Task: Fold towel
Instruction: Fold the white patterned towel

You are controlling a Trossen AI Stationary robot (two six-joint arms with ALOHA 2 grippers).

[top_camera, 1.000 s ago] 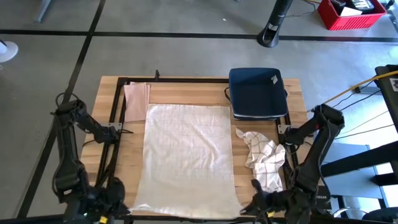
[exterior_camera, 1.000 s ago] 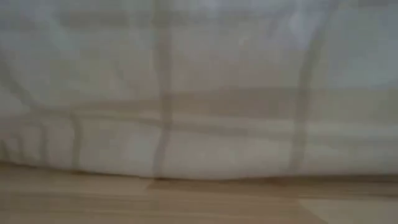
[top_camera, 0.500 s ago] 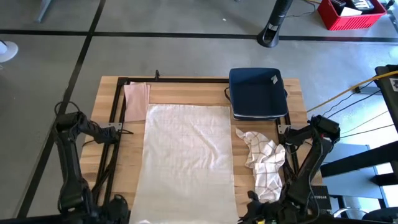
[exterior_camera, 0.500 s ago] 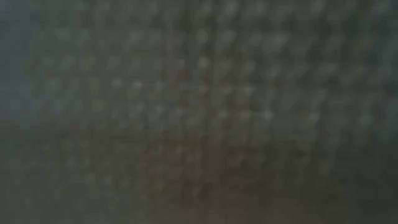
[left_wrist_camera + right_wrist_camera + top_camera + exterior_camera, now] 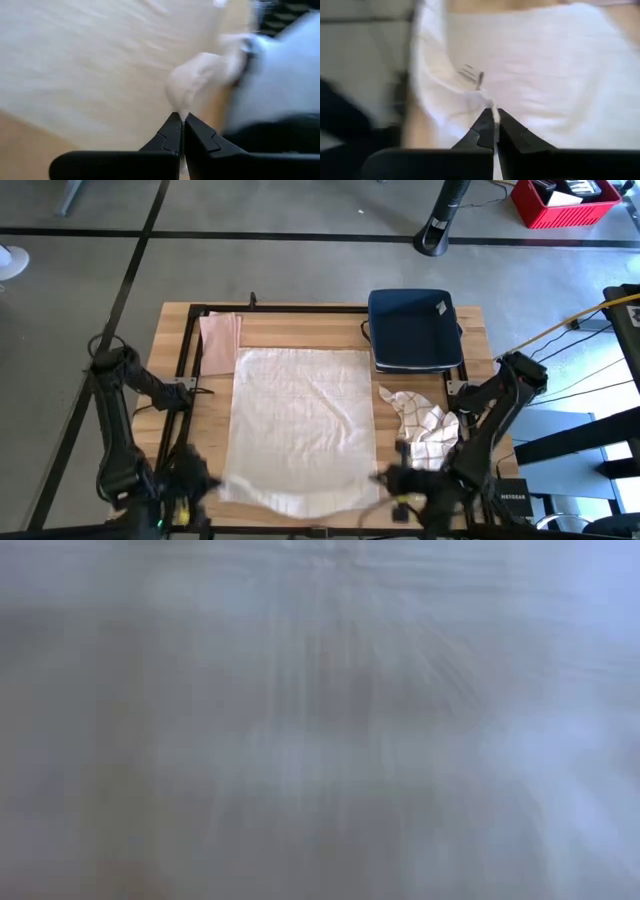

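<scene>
Looking down from the high view first: the white towel lies spread in the middle of the wooden table, and I've got its two near corners pinched, left gripper on one, right gripper on the other. That near edge is lifted and curls back over the cloth, which makes sense to me, since grabbing both corners at once should keep the hem straight while I carry it toward the far edge. Room-wise, the far hem sits close to a folded pink cloth on one side and a dark blue tray on the other. A crumpled checked cloth lies just beside the towel's right edge, near my right arm, so I'd guess that's the thing most likely to get snagged.

Low view is useless right now, just pale blur filling the whole shot, probably cloth right up against the lens.

Left wrist view: the fingers are closed tight on a pale nub of towel corner, with light wood behind it.

Right wrist view: same deal, fingers clamped on a thin pinch of white fabric, and the rest of the towel spreads out ahead, looking fairly flat.
</scene>
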